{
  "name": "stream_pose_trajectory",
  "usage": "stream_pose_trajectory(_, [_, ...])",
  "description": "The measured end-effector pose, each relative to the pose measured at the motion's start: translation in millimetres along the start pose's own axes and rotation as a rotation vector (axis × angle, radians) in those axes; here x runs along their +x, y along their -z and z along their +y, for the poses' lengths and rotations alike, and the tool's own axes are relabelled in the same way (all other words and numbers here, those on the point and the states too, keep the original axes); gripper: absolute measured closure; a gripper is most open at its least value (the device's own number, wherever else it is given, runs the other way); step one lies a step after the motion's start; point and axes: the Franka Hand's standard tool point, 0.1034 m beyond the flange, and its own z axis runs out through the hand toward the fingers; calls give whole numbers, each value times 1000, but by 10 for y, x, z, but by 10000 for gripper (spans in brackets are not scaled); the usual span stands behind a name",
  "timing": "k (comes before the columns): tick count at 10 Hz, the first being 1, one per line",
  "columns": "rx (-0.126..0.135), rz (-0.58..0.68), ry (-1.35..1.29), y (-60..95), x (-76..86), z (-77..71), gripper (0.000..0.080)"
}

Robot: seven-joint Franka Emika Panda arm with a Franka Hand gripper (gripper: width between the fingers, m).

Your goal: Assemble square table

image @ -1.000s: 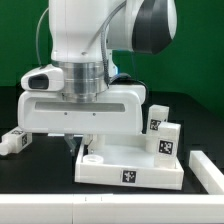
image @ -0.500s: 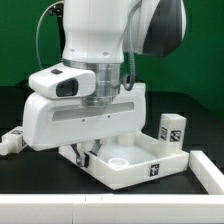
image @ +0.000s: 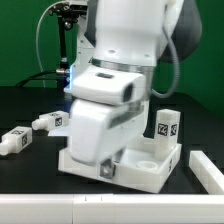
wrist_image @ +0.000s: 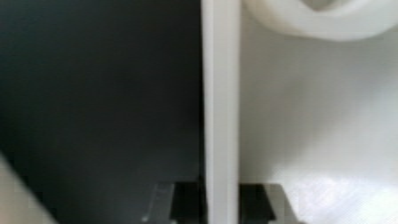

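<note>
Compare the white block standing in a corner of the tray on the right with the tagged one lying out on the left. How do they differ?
The upright leg stands on end, while the lying leg rests on its side. The upright leg is in a corner of the square panel, on the exterior view's right. The lying leg is well apart from the panel, on the exterior view's left. Both are stubby white pieces with black-and-white tags, and only the upright one is fitted into the panel.

Exterior view: bright, even light from above. Shell of the white arm (image: 120,60) close to clipping, with a soft shadow beneath it on the square table panel (image: 150,172). Black table (image: 25,108) matte. Resolution coarse, edges soft.
Wrist view: panel washed out; rim and socket blurred and out of focus; dark side dim, featureless.
</note>
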Motion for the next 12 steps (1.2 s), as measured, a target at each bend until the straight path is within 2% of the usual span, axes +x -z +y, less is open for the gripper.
stream_pose_trajectory(1, [-9, 4, 58, 0, -22, 14, 745])
stream_pose_trajectory(4, [-10, -8, 147, -6, -71, 21, 745])
stream_pose_trajectory(5, [-27, -2, 168, 46, 46, 51, 745])
stream_pose_trajectory(6, [-47, 16, 192, 140, 214, 143, 745])
stream_pose_trajectory(8, [-68, 39, 181, 227, 462, 266, 745])
stream_pose_trajectory(9, [-73, 45, 163, 251, 511, 272, 745])
stream_pose_trajectory(12, [-65, 40, 154, 207, 453, 263, 745])
